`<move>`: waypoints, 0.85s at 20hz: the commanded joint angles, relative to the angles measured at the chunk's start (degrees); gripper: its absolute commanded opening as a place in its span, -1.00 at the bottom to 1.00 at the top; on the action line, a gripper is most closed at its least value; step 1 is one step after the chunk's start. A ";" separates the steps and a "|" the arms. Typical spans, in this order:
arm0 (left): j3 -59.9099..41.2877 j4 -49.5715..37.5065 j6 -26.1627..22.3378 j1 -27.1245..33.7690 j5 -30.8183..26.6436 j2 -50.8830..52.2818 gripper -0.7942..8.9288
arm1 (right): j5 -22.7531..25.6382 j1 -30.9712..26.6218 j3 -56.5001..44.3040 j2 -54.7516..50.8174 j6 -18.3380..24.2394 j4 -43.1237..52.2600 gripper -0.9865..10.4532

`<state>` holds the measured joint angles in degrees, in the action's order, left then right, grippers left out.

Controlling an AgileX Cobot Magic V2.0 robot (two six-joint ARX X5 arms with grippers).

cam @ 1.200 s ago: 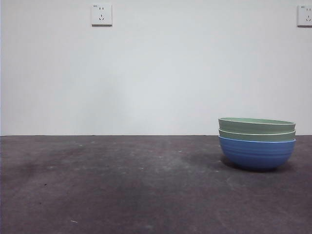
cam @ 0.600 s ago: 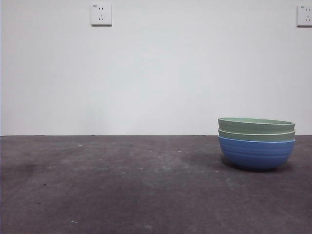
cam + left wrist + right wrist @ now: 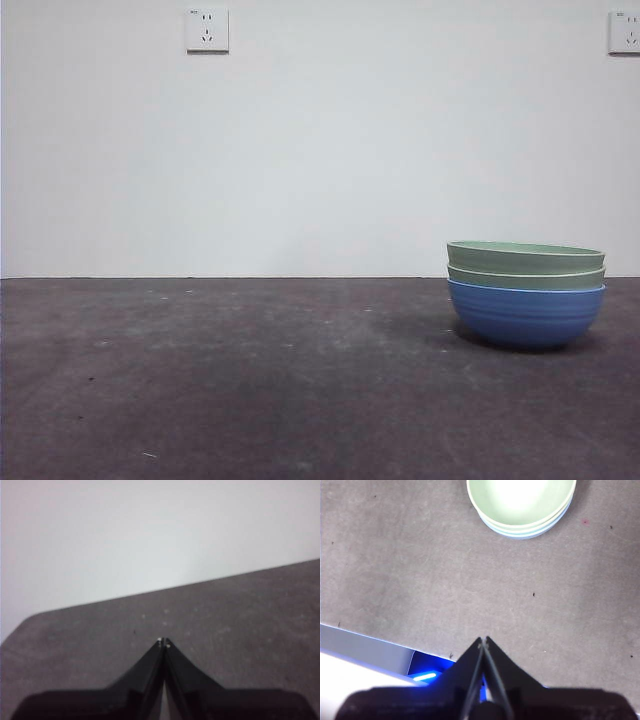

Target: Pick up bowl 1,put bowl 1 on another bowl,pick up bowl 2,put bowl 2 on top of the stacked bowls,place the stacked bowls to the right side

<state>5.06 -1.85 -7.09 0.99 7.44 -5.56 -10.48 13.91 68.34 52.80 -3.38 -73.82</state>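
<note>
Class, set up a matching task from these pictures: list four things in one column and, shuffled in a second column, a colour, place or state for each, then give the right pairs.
Column one:
1. bottom bowl
2. top bowl
3. left pincer
4. wall socket

Column two:
A. pale green, nested highest in the stack
B. white, high on the wall
C. blue, resting on the table
D. black, shut, away from the bowls

Pairs: 1-C, 2-A, 3-D, 4-B
</note>
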 commanded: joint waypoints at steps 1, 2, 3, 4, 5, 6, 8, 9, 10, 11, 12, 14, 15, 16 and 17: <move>-2.60 -0.68 -0.20 0.22 -0.15 0.92 -0.84 | 0.13 0.09 -0.44 0.02 0.31 0.02 -0.82; -3.39 -0.66 -0.22 0.22 -0.15 1.18 -0.84 | 0.13 0.09 -0.44 0.02 0.31 0.02 -0.82; -4.02 -0.48 -0.20 0.22 -0.15 1.46 -0.84 | 0.13 0.09 -0.42 0.02 0.31 0.02 -0.82; -4.35 0.35 -0.20 0.22 -0.17 1.86 -0.84 | 0.13 0.09 -0.44 0.02 0.31 0.02 -0.82; -4.48 1.66 -0.20 0.22 -0.15 2.47 -0.84 | 0.13 0.09 -0.44 0.02 0.31 0.02 -0.82; -4.57 2.78 -0.20 0.22 -0.13 3.15 -0.84 | 0.13 0.09 -0.44 0.02 0.31 0.02 -0.82; -4.83 5.64 0.00 0.22 -0.07 5.20 -0.84 | 0.13 0.09 -0.42 0.02 0.31 0.02 -0.82; -4.83 7.02 0.39 0.24 0.00 5.46 -0.84 | 0.13 0.09 -0.42 0.02 0.31 0.02 -0.82; -4.83 8.13 0.81 0.22 0.09 5.46 -0.84 | 0.13 0.09 -0.44 0.02 0.31 0.02 -0.82; -4.83 9.66 1.53 0.22 0.09 5.46 -0.84 | 0.11 0.09 -0.44 0.02 0.31 0.02 -0.82; -4.83 11.15 1.55 0.22 0.11 5.46 -0.84 | 0.13 0.09 -0.44 0.02 0.31 0.02 -0.82; -4.83 11.58 1.60 0.22 0.26 5.46 -0.84 | 0.13 0.09 -0.44 0.02 0.31 0.02 -0.82; -4.83 11.76 1.60 0.22 0.20 5.44 -0.84 | 0.13 0.09 -0.44 0.02 0.31 0.02 -0.82; -4.83 11.78 1.57 0.22 0.11 5.44 -0.84 | 0.13 0.09 -0.44 0.02 0.31 0.02 -0.82; -4.83 11.78 1.57 0.22 0.13 5.44 -0.84 | 0.13 0.09 -0.42 0.02 0.31 0.02 -0.82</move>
<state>1.06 10.07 -5.96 1.02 7.62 -0.27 -10.46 13.91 68.34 52.80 -3.40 -73.82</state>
